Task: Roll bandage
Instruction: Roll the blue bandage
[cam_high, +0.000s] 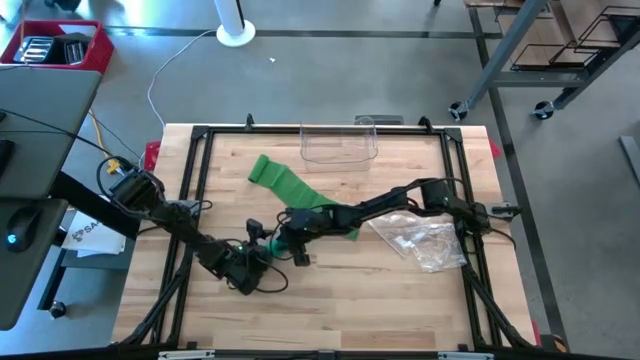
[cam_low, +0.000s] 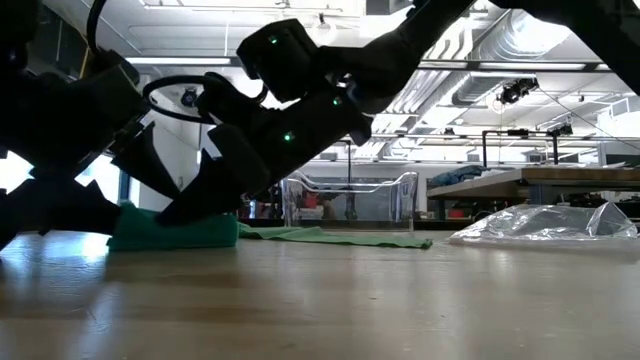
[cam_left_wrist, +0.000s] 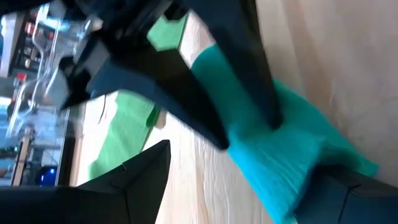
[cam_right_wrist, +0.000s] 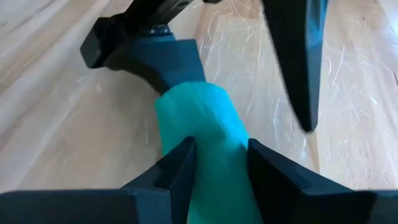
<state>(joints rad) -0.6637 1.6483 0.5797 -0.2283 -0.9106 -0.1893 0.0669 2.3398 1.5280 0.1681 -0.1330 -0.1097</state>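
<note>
A green bandage (cam_high: 290, 185) lies flat across the middle of the wooden table, and a separate teal roll (cam_low: 175, 228) rests on the wood. My right gripper (cam_high: 290, 235) comes from the table's right and is shut on the roll (cam_right_wrist: 205, 143). My left gripper (cam_high: 265, 255) comes from the left and is open. One of its fingers (cam_right_wrist: 155, 59) stands at the roll's end, the other (cam_right_wrist: 298, 62) stands apart beside it. In the high view both grippers hide most of the roll. My right gripper pinches the roll's two sides (cam_right_wrist: 214, 158) between its two fingers, slanting down from the table's right. The roll lies on the table. My left gripper has one finger (cam_left_wrist: 354, 186) against the roll's end (cam_left_wrist: 329, 165); its other finger (cam_left_wrist: 137, 180) touches nothing.
A clear plastic box (cam_high: 338, 145) stands at the table's far edge beyond the flat bandage. A crumpled clear plastic bag (cam_high: 420, 240) lies at the right, under my right arm. A black frame (cam_high: 200, 140) runs round the table. Bare wood lies toward the near edge.
</note>
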